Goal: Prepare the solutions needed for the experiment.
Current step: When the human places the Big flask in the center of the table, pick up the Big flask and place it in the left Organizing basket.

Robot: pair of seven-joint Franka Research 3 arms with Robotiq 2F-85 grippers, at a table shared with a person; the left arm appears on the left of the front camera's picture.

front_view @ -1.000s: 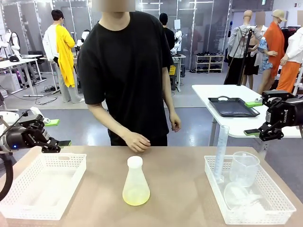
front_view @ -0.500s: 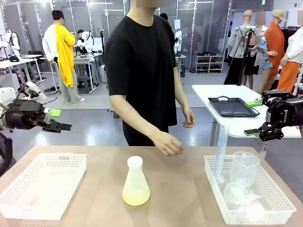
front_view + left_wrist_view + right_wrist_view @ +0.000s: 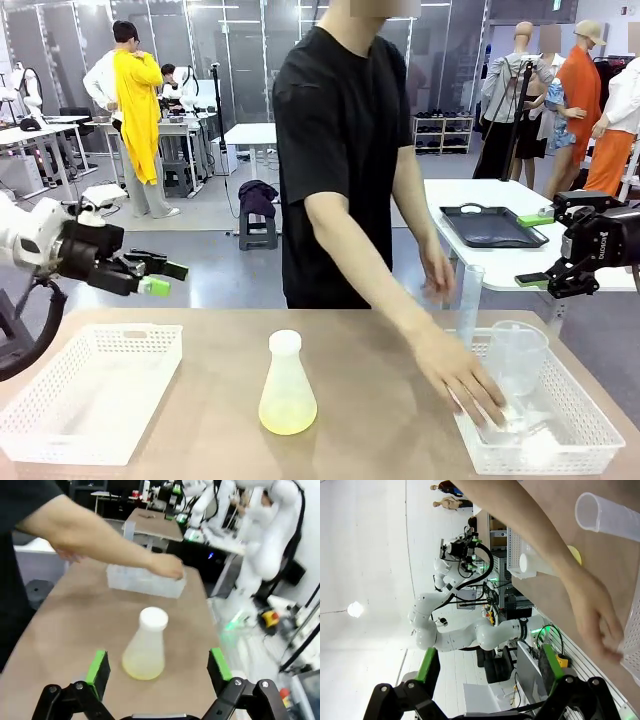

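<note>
Both grippers hang clear of the table with their jaws spread wide and nothing between them: my left gripper (image 3: pixel 165 278) is above the far edge of the left basket (image 3: pixel 120 331), and my right gripper (image 3: pixel 528 250) is out past the table's right side. The solutions (image 3: pixel 287 418) lie as a shallow pale yellow-green layer at the bottom of the conical flask (image 3: pixel 286 385). It stands upright near the middle of the table, between the two baskets, and nothing is touching it. The person's hand (image 3: pixel 468 384) is down at the left rim of the right basket (image 3: pixel 600 441), just beside the beaker (image 3: pixel 518 352) and near the tall cylinder (image 3: pixel 469 290), so I read this as the step of shifting the basket. My left wrist view looks straight at the flask between the pads. I'd hold both arms off until that hand clears. Then I'd bring the left gripper down around the flask's narrow upper part and keep it upright so the liquid doesn't slop.
</note>
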